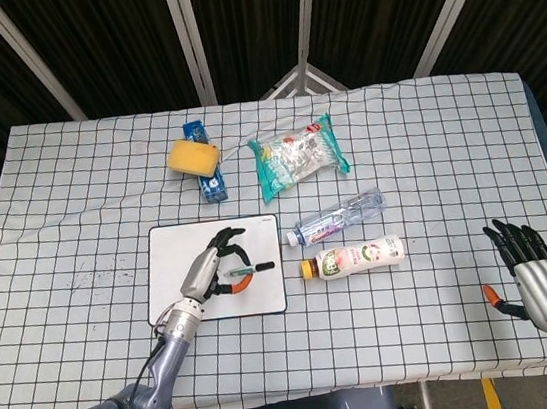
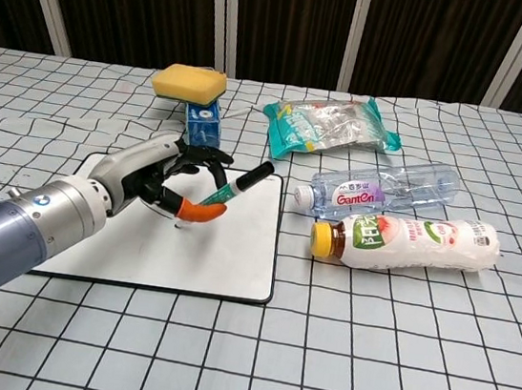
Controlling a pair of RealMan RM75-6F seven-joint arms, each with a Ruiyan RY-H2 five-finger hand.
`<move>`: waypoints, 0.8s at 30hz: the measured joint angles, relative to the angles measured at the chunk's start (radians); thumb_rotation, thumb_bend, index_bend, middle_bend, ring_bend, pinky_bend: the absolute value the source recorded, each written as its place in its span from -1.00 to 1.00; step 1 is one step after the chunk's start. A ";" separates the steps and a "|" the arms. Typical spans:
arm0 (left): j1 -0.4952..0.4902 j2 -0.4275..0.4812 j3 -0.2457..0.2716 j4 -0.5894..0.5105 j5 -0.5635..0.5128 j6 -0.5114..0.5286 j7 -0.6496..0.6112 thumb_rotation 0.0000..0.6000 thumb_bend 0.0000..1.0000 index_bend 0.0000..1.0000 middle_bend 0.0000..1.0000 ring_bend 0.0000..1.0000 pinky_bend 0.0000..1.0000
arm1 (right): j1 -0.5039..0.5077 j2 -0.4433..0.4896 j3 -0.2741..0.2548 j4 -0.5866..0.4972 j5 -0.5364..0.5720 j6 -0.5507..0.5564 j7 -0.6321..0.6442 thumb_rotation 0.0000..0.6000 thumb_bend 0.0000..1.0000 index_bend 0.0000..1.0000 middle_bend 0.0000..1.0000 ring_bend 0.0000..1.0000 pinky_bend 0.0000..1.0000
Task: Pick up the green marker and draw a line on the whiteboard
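The whiteboard (image 1: 265,296) (image 2: 233,259) lies flat on the checked cloth, left of centre. My left hand (image 1: 214,270) (image 2: 152,181) is over its middle and pinches the green marker (image 1: 250,268) (image 2: 235,187). The marker is tilted, its black rear end up and to the right, its tip down at the board near the orange thumb tip. A thin dark stroke shows on the board, partly hidden under the hand. My right hand (image 1: 534,271) hangs at the table's near right corner, fingers spread and holding nothing. It shows only in the head view.
A clear water bottle (image 2: 382,189) and a white drink bottle (image 2: 409,241) with a yellow cap lie just right of the board. Behind it are a yellow sponge (image 2: 190,81) on a blue box (image 2: 202,128) and a snack bag (image 2: 333,121).
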 measured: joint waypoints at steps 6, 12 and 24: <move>0.028 0.038 0.020 -0.022 0.003 0.012 0.005 1.00 0.05 0.31 -0.77 -1.00 -0.90 | -0.001 -0.001 0.000 -0.002 0.000 0.000 -0.002 1.00 -0.30 -1.00 -1.00 -1.00 -1.00; 0.080 0.096 0.055 -0.051 -0.002 0.028 0.008 1.00 0.05 0.31 -0.77 -1.00 -0.90 | -0.001 -0.002 0.000 -0.005 0.002 0.000 -0.007 1.00 -0.30 -1.00 -1.00 -1.00 -1.00; 0.163 0.250 0.090 -0.166 0.024 0.103 -0.026 1.00 0.05 0.31 -0.77 -1.00 -0.90 | -0.002 -0.006 -0.002 -0.007 -0.002 0.003 -0.018 1.00 -0.30 -1.00 -1.00 -1.00 -1.00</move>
